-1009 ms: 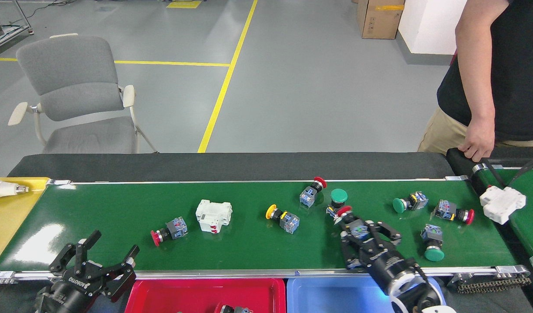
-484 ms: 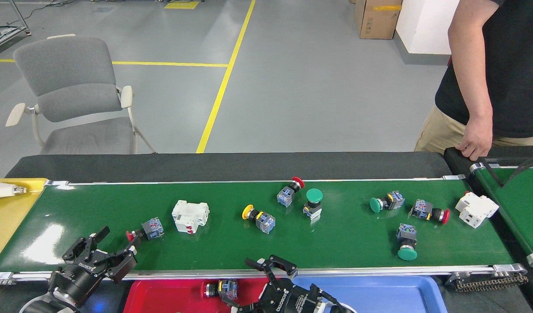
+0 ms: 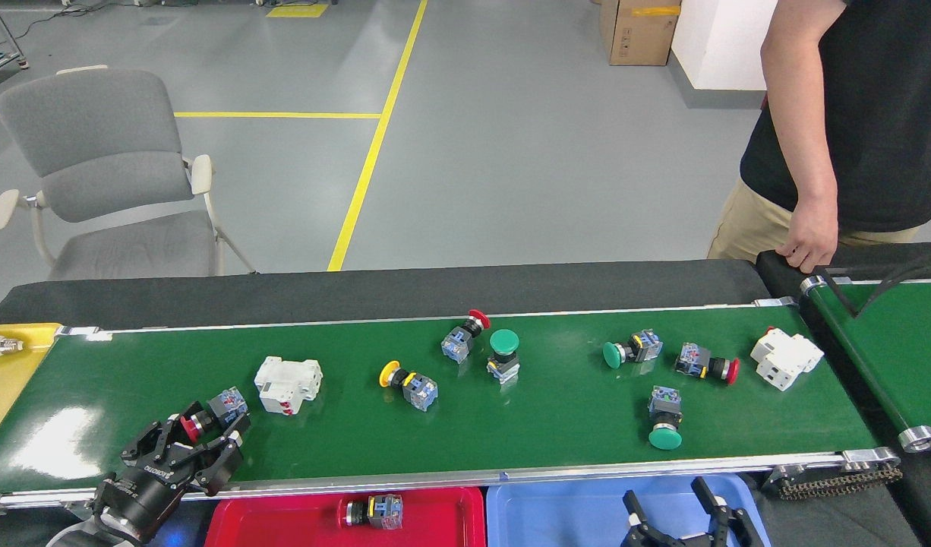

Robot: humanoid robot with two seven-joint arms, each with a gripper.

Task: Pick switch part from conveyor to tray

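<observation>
Conveyor (image 3: 450, 425), green, carrying scattered switches. Red tray (image 3: 283, 520), holding one switch (image 3: 372, 510). Left gripper (image 3: 200, 444): jaws around a red-capped switch (image 3: 207, 416) lying on the belt's left end; clamped or not, cannot tell. Right gripper (image 3: 678, 516): jaws apart over blue tray (image 3: 557, 509).

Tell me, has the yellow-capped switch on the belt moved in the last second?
Yes. The yellow-capped switch has travelled left along the conveyor, away from the belt's right end roller and toward the yellow surface at the left end.
</observation>
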